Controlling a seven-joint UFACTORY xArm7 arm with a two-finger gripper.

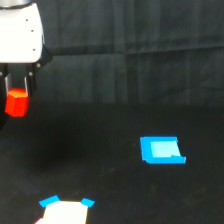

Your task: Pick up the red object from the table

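Exterior view: nearest the camera, a white piece w/ blue corners (pixel 64 211) is seen at the bottom edge, cut off by the frame; what it is can't be made out. Farther in, a flat blue piece (pixel 161 150) lies on the table (pixel 110 100), a wide matte black surface w/ much bare area between the blue piece and the arm. At the exterior view's left, the gripper (pixel 17 85) is seen clamped on the red object (pixel 16 102), which appears lifted off the table, though contact can't be fully ruled out. The white arm body (pixel 20 32) is cropped at top and left. Behind, a dark folded backdrop (pixel 150 25) is seen; blur hides finer detail.
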